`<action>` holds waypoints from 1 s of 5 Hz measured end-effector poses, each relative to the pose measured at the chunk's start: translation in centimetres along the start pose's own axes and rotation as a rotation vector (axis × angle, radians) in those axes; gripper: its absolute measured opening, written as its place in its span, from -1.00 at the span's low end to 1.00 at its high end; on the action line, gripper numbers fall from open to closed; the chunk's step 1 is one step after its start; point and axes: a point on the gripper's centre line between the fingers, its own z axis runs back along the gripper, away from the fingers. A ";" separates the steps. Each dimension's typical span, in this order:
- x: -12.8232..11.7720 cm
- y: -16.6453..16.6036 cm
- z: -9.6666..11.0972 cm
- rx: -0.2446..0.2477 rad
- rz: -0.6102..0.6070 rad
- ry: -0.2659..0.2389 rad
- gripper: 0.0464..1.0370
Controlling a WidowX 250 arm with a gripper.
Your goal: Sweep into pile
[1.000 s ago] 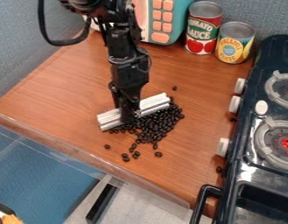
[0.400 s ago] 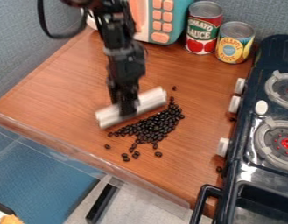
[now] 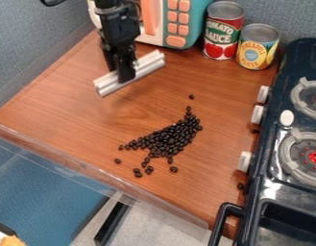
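Observation:
The black gripper (image 3: 125, 79) hangs at the upper left over the wooden counter, shut on a long white sweeping bar (image 3: 147, 65) that it holds crosswise, its right end angled toward the back. Below and right of the bar, apart from it, dark beans (image 3: 170, 139) lie in a roughly triangular pile with a straight upper-left edge. Several loose beans (image 3: 138, 173) are scattered in front of the pile, and a single bean (image 3: 191, 97) lies behind it.
A toy microwave (image 3: 176, 24) and two cans, one red (image 3: 222, 33) and one yellow (image 3: 256, 47), stand at the back. The dark toy stove (image 3: 295, 144) borders the right side, a few beans (image 3: 241, 186) near its edge. The counter's front edge (image 3: 90, 168) slants across the lower left.
The gripper and bar have moved away from the beans, up and to the left toward the back. The bean pile has stayed where it was.

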 end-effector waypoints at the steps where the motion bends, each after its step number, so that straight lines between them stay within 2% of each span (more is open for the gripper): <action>1: 0.9 1.0 -0.5 -0.007 -0.037 0.027 -0.34; 2: 2.3 0.7 -3.2 -0.014 -0.116 0.104 -0.34; 4: 5.1 -1.1 -4.1 0.032 -0.263 0.129 -0.34; 5: 5.5 -2.5 -4.5 0.072 -0.394 0.120 -0.34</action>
